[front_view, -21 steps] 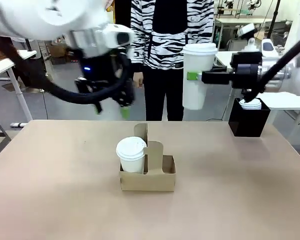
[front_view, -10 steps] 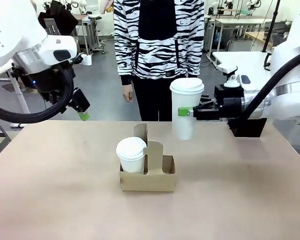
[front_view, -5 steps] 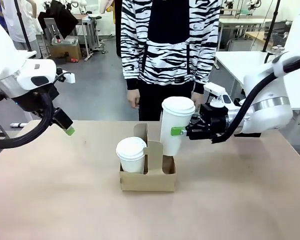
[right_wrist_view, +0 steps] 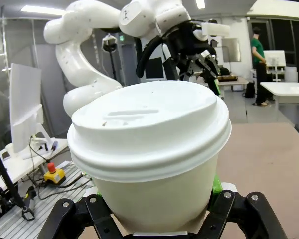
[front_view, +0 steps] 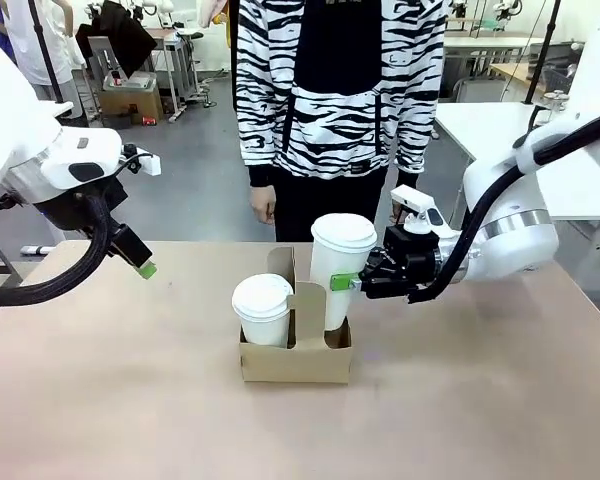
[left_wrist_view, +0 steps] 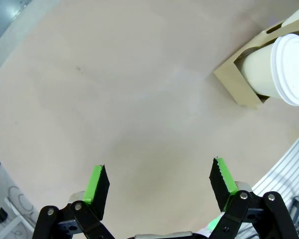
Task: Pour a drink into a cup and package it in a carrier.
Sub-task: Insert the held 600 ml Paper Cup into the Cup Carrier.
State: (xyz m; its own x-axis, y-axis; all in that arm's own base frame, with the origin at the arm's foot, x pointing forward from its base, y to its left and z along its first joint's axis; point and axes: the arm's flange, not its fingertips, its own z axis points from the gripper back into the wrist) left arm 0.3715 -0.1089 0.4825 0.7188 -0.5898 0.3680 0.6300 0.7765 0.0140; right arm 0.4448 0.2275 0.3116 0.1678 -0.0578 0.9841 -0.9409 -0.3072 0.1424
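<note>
From the front camera I see my right gripper (front_view: 352, 283) clamped on the side of a tall white cup (front_view: 338, 270) with a domed lid, one green pad showing on the near side of the cup wall. The cup's bottom is hidden behind the wall of the brown cardboard carrier (front_view: 296, 358), at its right-hand slot, right of the upright handle tab; I cannot tell whether it is seated all the way. A second lidded cup (front_view: 262, 310) sits in the carrier's left slot. The carrier stands near the middle of the counter (front_view: 480, 400), a little toward the far edge. In my right wrist camera the held cup (right_wrist_view: 152, 164) sits between the fingers, its lid facing the lens, with the other arm farther off behind it. My left gripper (front_view: 140, 260) hangs above the counter's far left corner, well apart from the carrier, jaws spread wide and holding nothing. In the left wrist camera its green-padded fingers (left_wrist_view: 97, 183) stand wide apart over bare counter (left_wrist_view: 114, 99), and the carrier (left_wrist_view: 237, 84) with the seated cup (left_wrist_view: 276, 67) shows at the upper right of that view. A person in a black-and-white striped top (front_view: 340, 90) stands at the counter's far edge, one hand (front_view: 263, 205) hanging at their side.
</note>
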